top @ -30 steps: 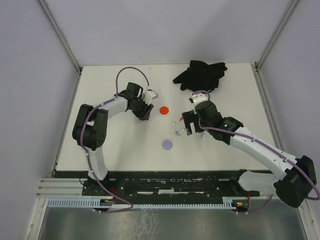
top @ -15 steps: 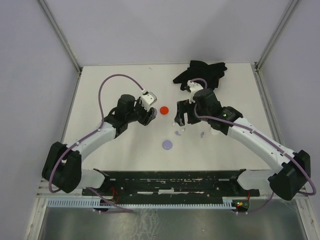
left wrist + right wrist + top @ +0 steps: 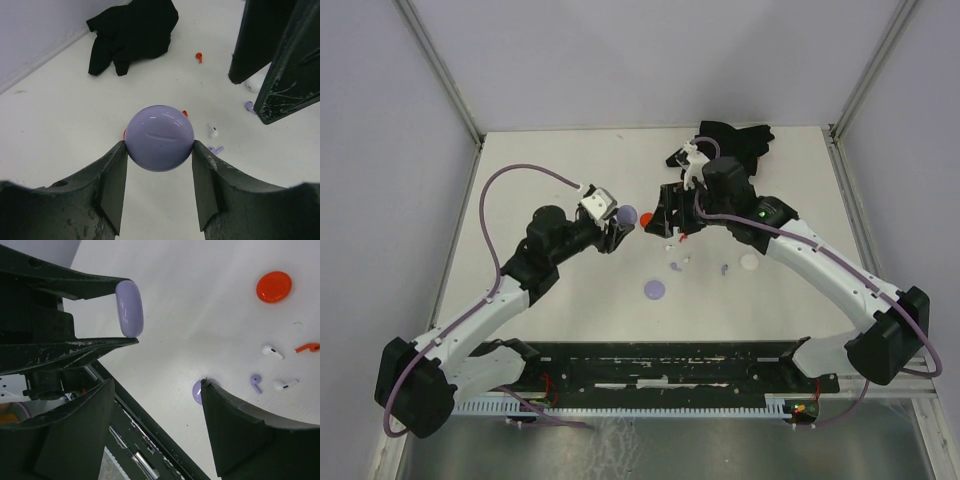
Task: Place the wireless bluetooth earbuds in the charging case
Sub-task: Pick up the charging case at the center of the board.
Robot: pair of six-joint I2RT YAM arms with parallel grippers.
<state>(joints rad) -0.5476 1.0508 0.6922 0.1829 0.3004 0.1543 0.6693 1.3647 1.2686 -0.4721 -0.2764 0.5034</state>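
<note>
Pinching lavender case (image 3: 159, 138) across its rim in left gripper (image 3: 159, 151), lifted off table (image 3: 570, 330), edge-on toward right gripper (image 3: 157, 385); likely presenting it for lid opening. Holding right jaws apart, on nothing, at 3 o'clock of case in top view. Looks shut; cannot tell contents. Not seated yet: earbuds (image 3: 676, 265) loose on table at 5 o'clock of case, incl. white earbud (image 3: 271, 351), lavender earbud (image 3: 255, 382), red earbud (image 3: 307, 347). Nearby: red disc (image 3: 274, 286), lavender disc (image 3: 655, 289), white disc (image 3: 750, 262); nothing seen in any. Black cloth (image 3: 730, 145) at 1 o'clock.
</note>
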